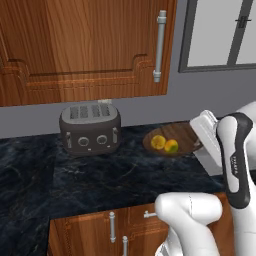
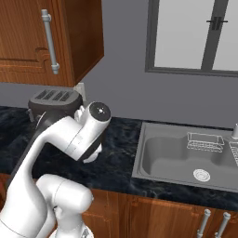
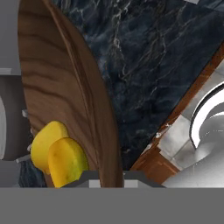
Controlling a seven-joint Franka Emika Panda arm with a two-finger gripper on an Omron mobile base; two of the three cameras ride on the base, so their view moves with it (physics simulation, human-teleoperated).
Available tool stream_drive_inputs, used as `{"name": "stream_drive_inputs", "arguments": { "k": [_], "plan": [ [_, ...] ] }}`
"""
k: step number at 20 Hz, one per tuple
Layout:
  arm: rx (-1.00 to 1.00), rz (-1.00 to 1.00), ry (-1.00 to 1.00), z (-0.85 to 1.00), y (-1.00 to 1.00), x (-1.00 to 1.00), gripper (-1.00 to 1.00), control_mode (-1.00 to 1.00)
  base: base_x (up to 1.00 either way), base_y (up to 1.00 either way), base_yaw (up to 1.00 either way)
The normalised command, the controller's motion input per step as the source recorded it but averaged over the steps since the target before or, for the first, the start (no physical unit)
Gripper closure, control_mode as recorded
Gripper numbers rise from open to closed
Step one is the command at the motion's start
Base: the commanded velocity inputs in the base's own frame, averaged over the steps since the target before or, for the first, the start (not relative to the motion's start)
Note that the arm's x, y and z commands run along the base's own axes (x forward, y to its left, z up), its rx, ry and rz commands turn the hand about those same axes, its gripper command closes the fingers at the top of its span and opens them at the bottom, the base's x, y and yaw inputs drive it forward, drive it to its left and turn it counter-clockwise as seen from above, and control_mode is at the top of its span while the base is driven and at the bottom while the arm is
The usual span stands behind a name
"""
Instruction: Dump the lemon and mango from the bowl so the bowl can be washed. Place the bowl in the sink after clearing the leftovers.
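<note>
The dark brown wooden bowl (image 1: 179,134) is over the black counter to the right of the toaster, and my gripper (image 1: 198,145) is shut on its right rim. Inside it the yellow lemon (image 1: 158,142) lies against the orange-green mango (image 1: 171,146). In the hand view the bowl (image 3: 61,87) stands on edge, its rim running down between my gripper (image 3: 111,177) fingertips. There the lemon (image 3: 46,142) and mango (image 3: 68,162) rest together low in the dish. The grey metal sink (image 2: 158,160) lies to the right of the arm, its basin bare around the drain.
A dark grey toaster (image 1: 90,129) stands against the back wall left of the bowl. Wooden wall cabinets (image 1: 85,45) hang above it. The black marble counter (image 1: 115,175) stretches in front, with drawer fronts below. A wire rack (image 2: 204,142) sits at the sink's back.
</note>
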Motion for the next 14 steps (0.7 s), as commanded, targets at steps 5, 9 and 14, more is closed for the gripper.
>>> {"name": "stream_drive_inputs", "arguments": {
  "k": [5,9,14],
  "plan": [
    [0.01,0.00,0.00,0.00,0.00,0.00,1.00,1.00,-0.01,-0.02,0.00],
    [0.00,0.00,0.00,0.00,0.00,0.00,1.00,1.00,-0.33,-0.40,0.00],
    [0.00,0.00,0.00,0.00,0.00,0.00,1.00,1.00,-0.48,-0.64,-0.03]
  ]
}}
